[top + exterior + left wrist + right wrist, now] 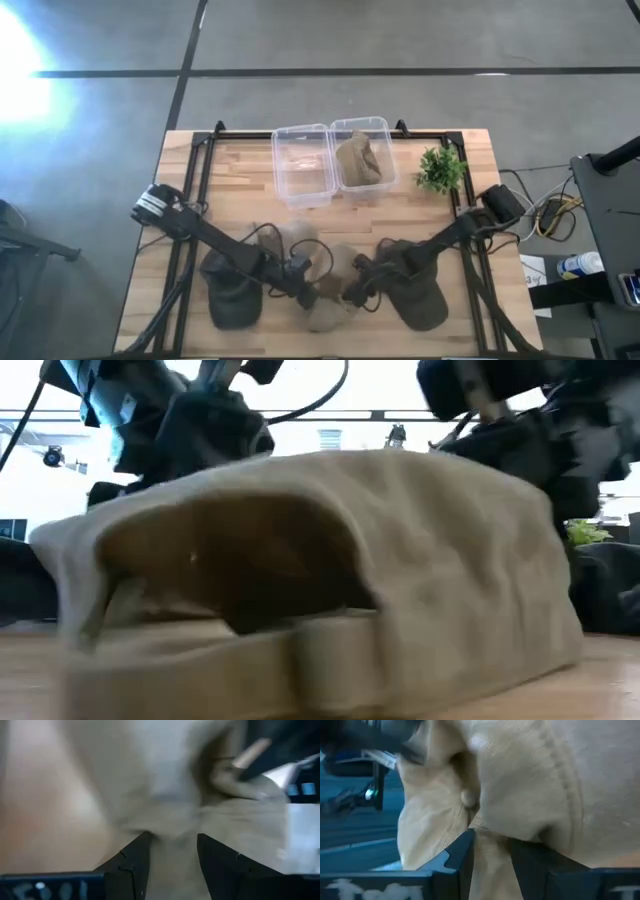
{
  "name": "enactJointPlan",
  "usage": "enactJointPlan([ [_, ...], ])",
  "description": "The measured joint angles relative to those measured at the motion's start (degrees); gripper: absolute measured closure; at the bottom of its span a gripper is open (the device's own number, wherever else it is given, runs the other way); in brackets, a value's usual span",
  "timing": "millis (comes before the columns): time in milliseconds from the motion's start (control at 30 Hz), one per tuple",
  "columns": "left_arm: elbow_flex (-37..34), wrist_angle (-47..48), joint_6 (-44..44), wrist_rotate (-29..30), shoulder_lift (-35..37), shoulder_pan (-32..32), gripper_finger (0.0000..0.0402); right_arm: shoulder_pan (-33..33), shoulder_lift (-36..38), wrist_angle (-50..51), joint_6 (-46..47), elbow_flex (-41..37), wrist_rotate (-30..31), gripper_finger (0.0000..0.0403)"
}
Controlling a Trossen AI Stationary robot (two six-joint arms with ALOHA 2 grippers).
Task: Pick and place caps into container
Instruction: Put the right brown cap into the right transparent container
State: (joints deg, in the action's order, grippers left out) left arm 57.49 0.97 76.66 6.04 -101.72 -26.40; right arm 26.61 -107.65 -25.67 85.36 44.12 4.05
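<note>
A tan cap (pixel 330 300) sits near the table's near edge between both grippers and fills the low view (pixel 400 550), its back opening and strap facing the camera. My left gripper (pixel 308 283) is shut on its left side, and my right gripper (pixel 348 292) on its right side. A second tan cap (pixel 300 242) lies just behind them. One dark cap (pixel 230 292) lies under the left arm and another (pixel 422 296) under the right arm. One more tan cap (pixel 360 158) rests inside the right clear container (pixel 384 150). My left gripper (pixel 172 845) pinches tan cloth (pixel 172 822) of the cap between its two fingers, coming slanting down from the table's left. Which part of the cap this is cannot be told. My right gripper (pixel 490 840) pinches a bunched fold of the cap's tan cloth (pixel 490 832) between its two fingers, coming slanting down from the table's right. The cap's lower edge (pixel 300 660) looks to be on the table.
An empty clear container (pixel 303 165) stands left of the filled one at the table's far edge. A small green plant (pixel 440 168) stands to their right. Black frame rails (pixel 195 190) run along the table's left and right sides.
</note>
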Motion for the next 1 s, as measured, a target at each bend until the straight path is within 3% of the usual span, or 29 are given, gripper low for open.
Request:
enactJointPlan([
  [133,0.0,-7.28,0.07,0.55,-3.09,-0.19,0.0246,-1.42,1.81,8.8,-2.12,1.6,3.07,0.0282],
  [267,0.02,-11.3,1.84,1.76,-5.38,-0.08,0.0246,-2.08,6.34,27.54,-5.49,5.24,7.68,0.0282],
  [400,-0.1,-10.21,2.34,1.44,-3.8,-0.19,0.0246,-2.07,9.89,45.47,-10.49,8.99,9.74,0.0282],
  [500,0.48,-10.33,-1.47,1.1,-0.49,-0.03,0.0246,-2.05,11.78,52.46,-13.13,10.04,9.73,0.0282],
  [600,0.96,-9.55,-6.04,4.31,3.94,0.42,0.0246,-1.89,13.44,52.07,-14.78,9.94,9.62,0.0282],
  [700,1.07,-3.51,-9.11,17.27,8.57,0.54,0.0246,-1.32,15.46,51.2,-14.69,9.88,10.68,0.0282],
  [767,1.16,1.77,-10.19,27.65,10.81,0.72,0.0246,-0.61,16.8,50.85,-14.66,9.83,14.25,0.0282],
  [833,1.13,6.87,-10.42,34.15,12.07,1.49,0.0246,0.45,18.19,49.88,-15.23,10.53,18.36,0.0282],
  [900,0.85,7.87,-9.7,34.59,12.1,3.24,0.0246,0.64,18.49,47.85,-17.05,11.37,19.92,0.0282],
  [1000,0.52,6.1,-9.73,29.9,11.06,5.97,0.0246,-0.47,16.43,44.5,-18.22,12.02,17.64,0.0282],
])
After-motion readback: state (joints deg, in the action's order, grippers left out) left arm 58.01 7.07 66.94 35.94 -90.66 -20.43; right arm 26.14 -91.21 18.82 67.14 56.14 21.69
